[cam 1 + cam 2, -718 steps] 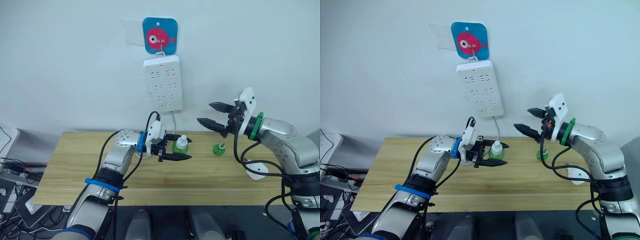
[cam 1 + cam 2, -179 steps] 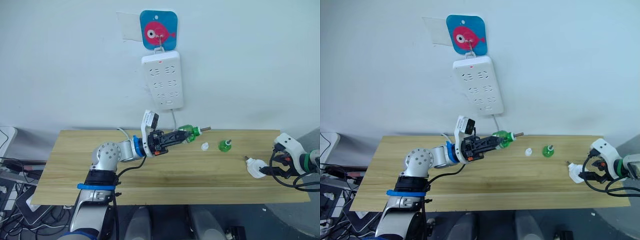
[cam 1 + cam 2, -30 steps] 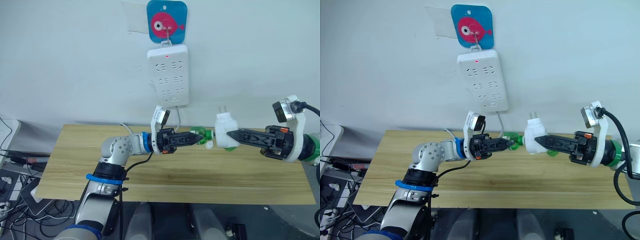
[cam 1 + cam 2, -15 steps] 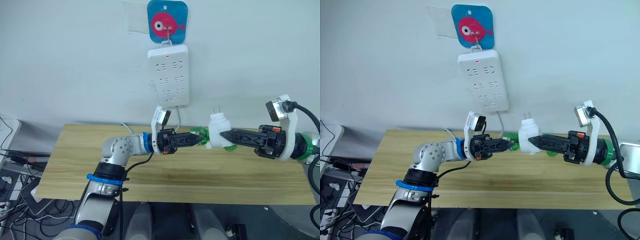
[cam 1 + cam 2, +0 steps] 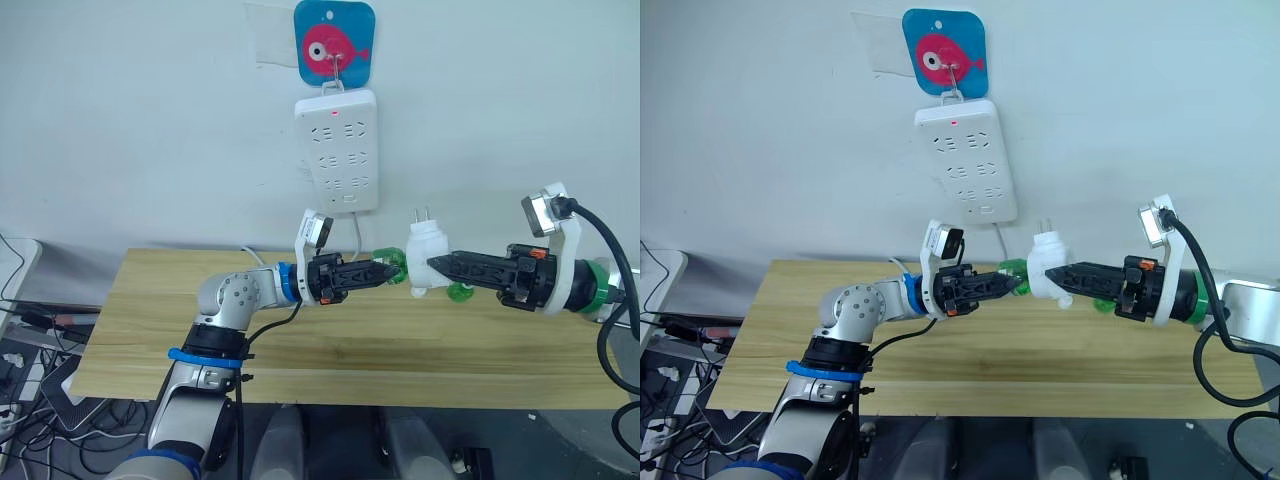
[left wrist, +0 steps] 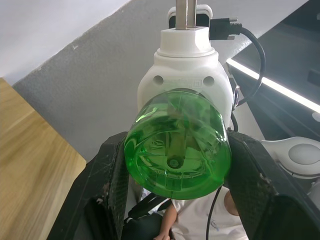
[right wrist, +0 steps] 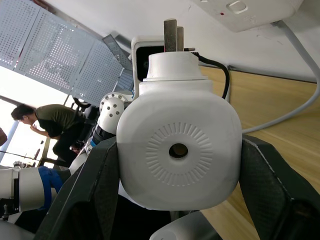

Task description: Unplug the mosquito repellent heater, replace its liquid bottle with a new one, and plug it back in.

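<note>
Left eye view: I see my left pincer [image 5: 388, 271] pinching a clear green plastic liquid bottle [image 5: 392, 266], its neck meeting the small white rounded plastic heater [image 5: 424, 260] — gripped by my right pincer [image 5: 432, 264], prongs up, above the wooden desk [image 5: 300, 340], below the white wall-hung power strip [image 5: 337, 150].

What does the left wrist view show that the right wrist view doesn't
Left wrist view alone: the green bottle end-on between the left gripper fingers, its far end at the heater's underside. Right wrist view alone: the heater's vent ring face, the power strip corner with its cable, and a person in the background. Both: the mosquito repellent heater with prongs up, and wooden table.
</note>
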